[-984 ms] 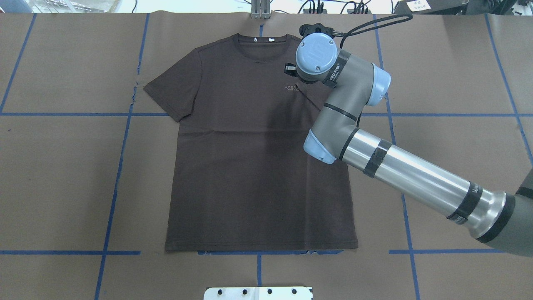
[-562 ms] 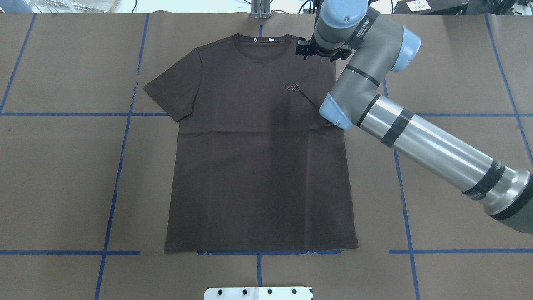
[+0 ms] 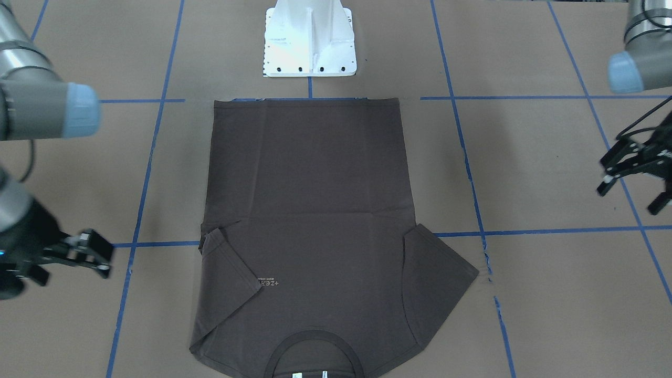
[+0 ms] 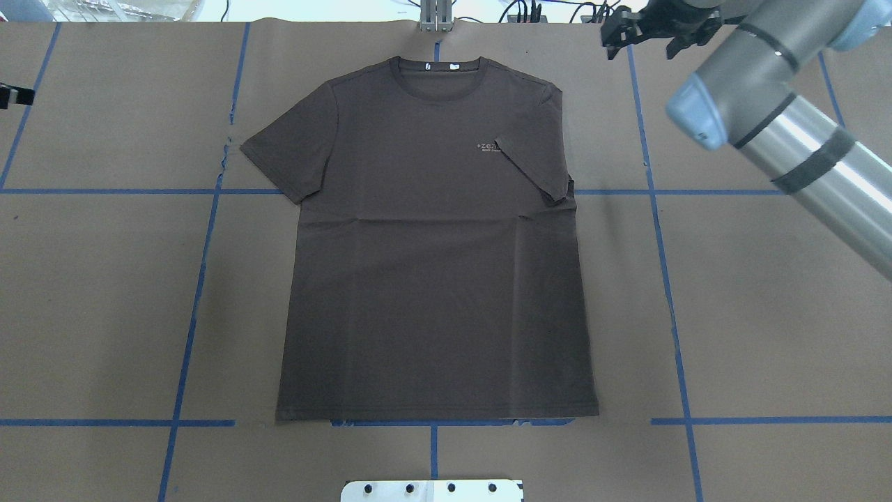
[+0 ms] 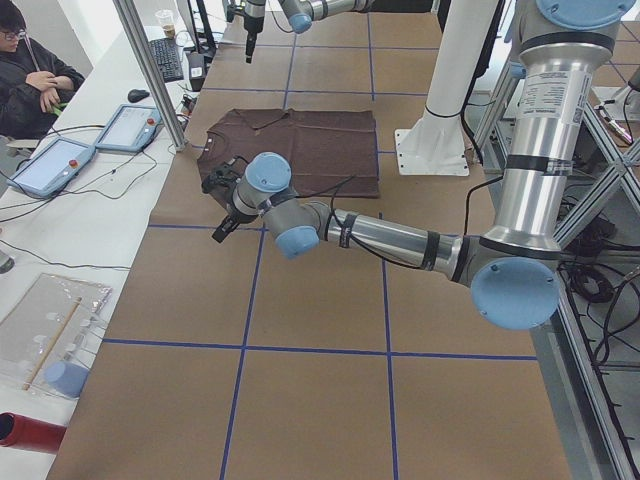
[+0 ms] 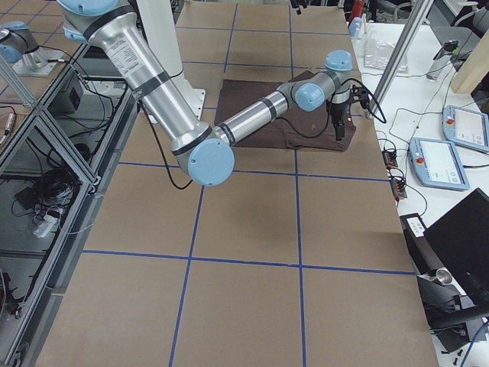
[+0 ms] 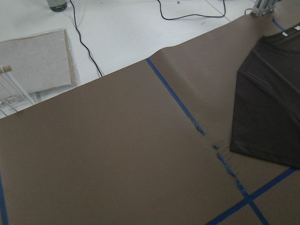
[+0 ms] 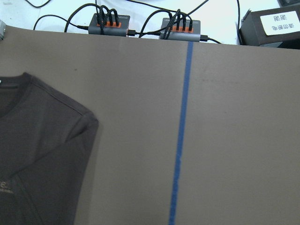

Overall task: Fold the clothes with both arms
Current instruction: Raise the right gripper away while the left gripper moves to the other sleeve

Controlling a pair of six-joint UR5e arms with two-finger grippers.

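Note:
The dark brown T-shirt [image 4: 432, 279] lies flat, front up, in the middle of the brown paper, collar at the far edge. Its sleeve [image 4: 533, 164] on my right side is folded in over the chest beside the pale print. The other sleeve [image 4: 282, 157] lies spread out. My right gripper [image 4: 658, 35] hovers open and empty beyond the shirt's far right shoulder, clear of the cloth. My left gripper [image 3: 630, 197] hangs open and empty well out to the left of the shirt, and only its tip [image 4: 10, 94] shows in the overhead view.
The white pedestal base [image 3: 310, 42] stands just behind the shirt's hem. Blue tape lines [image 4: 202, 279] cross the paper. Cable hubs [image 8: 108, 21] sit past the far table edge. A person [image 5: 30, 80] sits at the side desk with tablets [image 5: 130, 125].
My right arm has drawn back from the shirt's right shoulder, up and to the far right, off the cloth. The folded sleeve stays where it lay.

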